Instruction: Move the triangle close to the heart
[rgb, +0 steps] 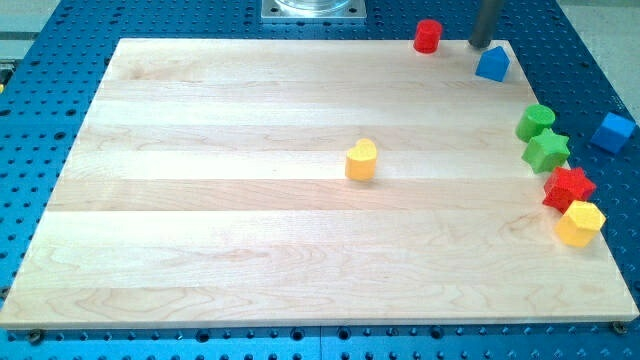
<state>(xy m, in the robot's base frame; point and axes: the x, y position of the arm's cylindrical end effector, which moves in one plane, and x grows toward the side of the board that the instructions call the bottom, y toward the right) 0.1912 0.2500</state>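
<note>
A blue triangle (492, 64) sits at the top right corner of the wooden board (220, 200). A yellow heart (361, 160) sits near the middle of the board, far to the lower left of the triangle. My tip (481, 44) is at the view's top right, just above and slightly left of the blue triangle, very close to it or touching it.
A red cylinder (428, 36) stands at the top edge, left of my tip. Along the right edge lie a green cylinder (535, 121), a green star (546, 151), a red star (568, 188) and a yellow hexagon (580, 222). A blue cube (613, 131) lies off the board.
</note>
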